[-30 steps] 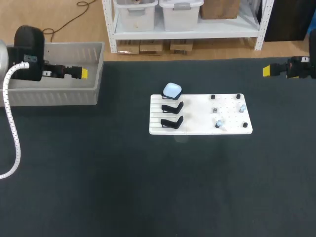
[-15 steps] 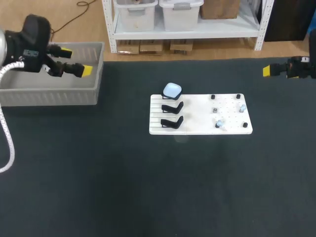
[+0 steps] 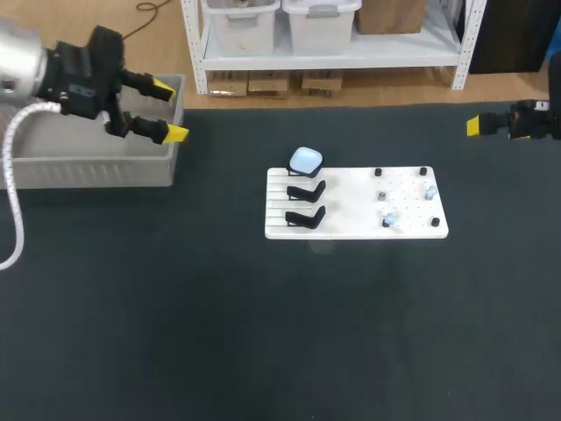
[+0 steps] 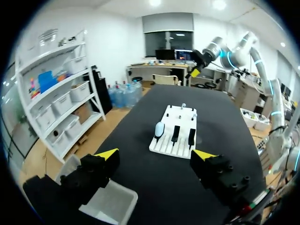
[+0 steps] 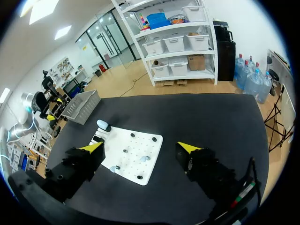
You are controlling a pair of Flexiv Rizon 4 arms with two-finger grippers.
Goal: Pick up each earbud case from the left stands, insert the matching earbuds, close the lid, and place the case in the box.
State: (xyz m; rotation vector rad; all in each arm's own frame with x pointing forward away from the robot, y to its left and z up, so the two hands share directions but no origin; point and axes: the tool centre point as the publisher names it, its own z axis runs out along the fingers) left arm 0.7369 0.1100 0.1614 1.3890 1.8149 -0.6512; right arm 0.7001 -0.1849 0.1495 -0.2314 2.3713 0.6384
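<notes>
Bench: The dark bench [image 3: 263,333] holds a white board [image 3: 351,210] in the middle.

Empty stands: On the left part of the board, the two nearer black stands [image 3: 306,216] have nothing on them.

Earbuds: On the right part of the board sit a few small pale earbuds [image 3: 388,219] among black pegs. They are too small to see well.

Earbud case: One light blue earbud case [image 3: 305,160] sits on the far stand, with its lid down. Nothing is touching it.

Right gripper: The right gripper [image 5: 140,147] hangs over the far right side of the bench, well away from the board. Its yellow tips are apart and hold nothing.

Left gripper: The left gripper [image 3: 170,111] is up in the air over the right end of the box and points toward the board. Its tips are spread wide and it is empty.

Box: The grey box [image 3: 88,167] sits at the far left of the bench.

What changed: A second ago the left gripper was over the inside of the box. It has since swung out toward the board. The right arm, the board and the case have not moved.

What it means: I think the left arm is done at the box and is heading for the last case. That case still needs its earbuds put in.
</notes>
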